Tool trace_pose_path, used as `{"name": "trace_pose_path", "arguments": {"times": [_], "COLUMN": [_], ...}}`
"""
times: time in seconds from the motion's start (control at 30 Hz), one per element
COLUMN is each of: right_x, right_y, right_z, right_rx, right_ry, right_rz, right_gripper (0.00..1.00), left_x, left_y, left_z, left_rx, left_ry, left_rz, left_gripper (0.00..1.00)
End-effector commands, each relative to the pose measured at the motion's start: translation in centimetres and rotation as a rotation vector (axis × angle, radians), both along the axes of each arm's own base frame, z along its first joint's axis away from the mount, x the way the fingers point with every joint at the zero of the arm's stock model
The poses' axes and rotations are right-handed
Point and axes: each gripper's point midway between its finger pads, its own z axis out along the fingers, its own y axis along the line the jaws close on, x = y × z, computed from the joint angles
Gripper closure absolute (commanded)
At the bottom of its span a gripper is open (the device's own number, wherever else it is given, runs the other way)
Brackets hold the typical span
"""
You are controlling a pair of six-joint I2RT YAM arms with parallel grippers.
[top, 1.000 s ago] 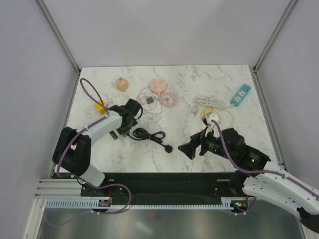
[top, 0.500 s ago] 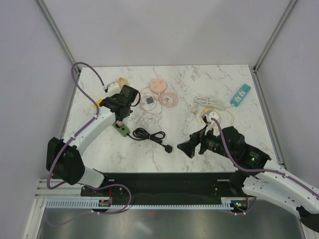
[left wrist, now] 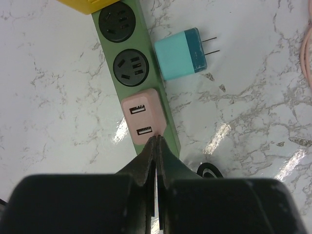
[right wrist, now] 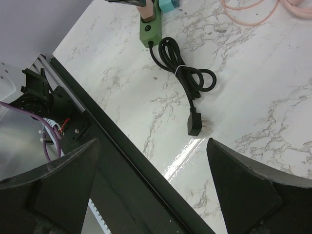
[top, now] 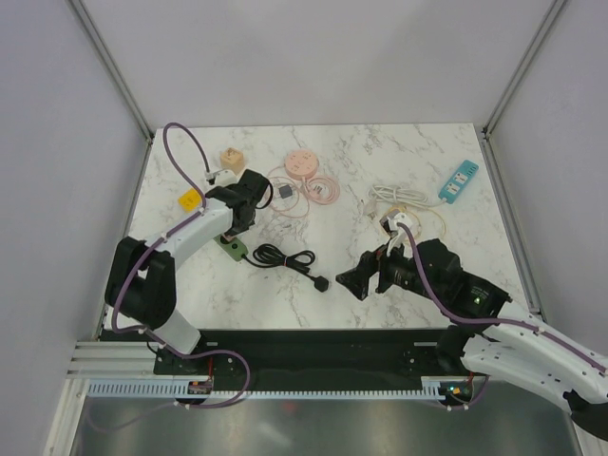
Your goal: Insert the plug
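A green power strip [left wrist: 165, 122] lies on the marble with two empty black sockets [left wrist: 130, 68]. A pink USB plug [left wrist: 141, 119] sits in its third socket. A teal plug [left wrist: 183, 53] lies loose beside the strip, prongs pointing right. My left gripper [left wrist: 156, 141] is shut with nothing between its fingers, its tips at the pink plug's near edge. From above, the left gripper [top: 234, 231] points down at the strip [top: 232, 251]. My right gripper [top: 364, 281] hangs open and empty near the black cord's plug [right wrist: 196, 122].
The strip's coiled black cord [top: 285, 256] lies mid-table. A yellow block [top: 191, 199], a tan cube [top: 231, 159], a pink round socket with pink cable [top: 300, 163], a white cable [top: 399, 197] and a blue power strip [top: 458, 180] lie further back. A black rail [right wrist: 122, 161] edges the table front.
My left gripper has gone from open to shut, and it has moved slightly further back over the green strip. The right arm has crept slightly left.
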Motion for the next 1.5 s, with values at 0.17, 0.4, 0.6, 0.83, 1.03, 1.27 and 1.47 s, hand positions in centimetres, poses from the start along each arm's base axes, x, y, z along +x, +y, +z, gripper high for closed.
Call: {"name": "trace_pose_path", "arguments": {"times": [0.17,0.4,0.6,0.83,1.03,1.27,1.47], "right_x": [1.1,1.8,2.7,4.8,11.2,20.2,25.5], "right_y": [0.8,1.1,1.6,1.2,-4.2,-12.3,-20.4], "right_z": [2.1,1.6,1.4,3.1,3.2,2.2,-3.8], "right_rx": [0.024,0.007,-0.011,0.018,-0.071,-0.183,-0.281], "right_ry": [-0.003,0.016,0.027,0.028,-0.012,0.026,0.209], "right_rz": [-0.033,-0.057,-0.086,-0.213,-0.684,-0.969,-1.132], "right_gripper": [0.02,0.02,0.02,0.02,0.02,0.02,0.02], "left_x": [1.7,1.2,-0.2,1.2,2.7,0.1,-3.3], "left_y": [0.5,1.7,2.2,1.7,-2.9,-6.4,-8.9], "left_z": [4.7,2.1,-0.5,4.3,10.6,12.9,16.3], "left_rx": [0.028,0.056,0.065,0.039,-0.112,-0.234,-0.374], "left_ry": [-0.126,-0.057,0.004,-0.093,-0.198,-0.237,-0.516], "left_rz": [-0.036,-0.002,0.033,0.008,-0.337,-0.646,-0.865], "left_gripper": [0.98,0.98,0.98,0.98,0.60,0.32,0.00]}}
